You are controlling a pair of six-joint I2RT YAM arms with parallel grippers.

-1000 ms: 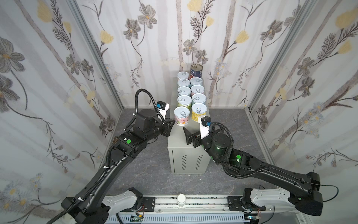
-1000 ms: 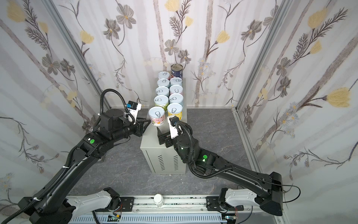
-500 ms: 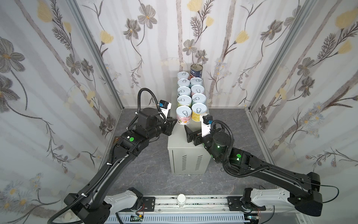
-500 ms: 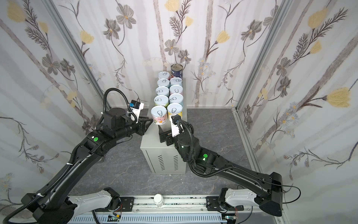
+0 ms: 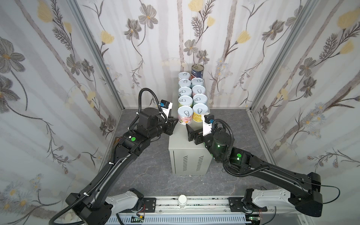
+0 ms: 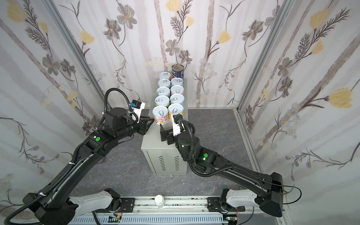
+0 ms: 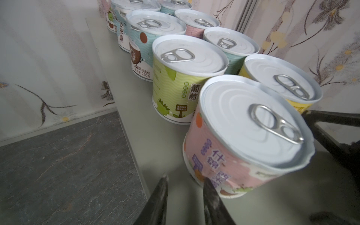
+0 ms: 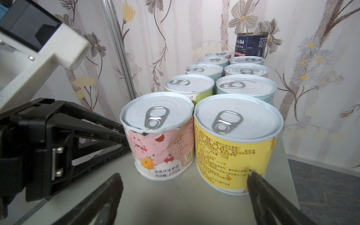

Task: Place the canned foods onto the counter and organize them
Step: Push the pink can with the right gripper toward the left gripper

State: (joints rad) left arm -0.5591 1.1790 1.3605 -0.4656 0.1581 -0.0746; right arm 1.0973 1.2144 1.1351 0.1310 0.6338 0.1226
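Since a second ago your left arm has pushed toward 1 o'clock, and the pink can (image 5: 185, 116) has slid with it, closing up against its neighbour. Your left gripper (image 5: 174, 122) sits at 9 o'clock of that can, level with its label. Its fingers (image 7: 157, 198) are only part open with nothing between them, tips right at the can's side wall; you cannot tell whether they press it. The pink can stands upright on the counter (image 5: 179, 142), its torn label rim touching the yellow can (image 5: 199, 115) at its 3 o'clock. Beyond these two, toward 12 o'clock, the other canned foods (image 5: 185, 91) stand in pairs, white pull-tab lids up, ending with the tall dark can (image 5: 197, 71) at the 1 o'clock end. Your right gripper (image 5: 194, 130) hovers over the counter's bare front at 6 o'clock of the yellow can. Its fingers (image 8: 272, 200) are released wide with nothing between them, one tip just beside the yellow label's lower edge.
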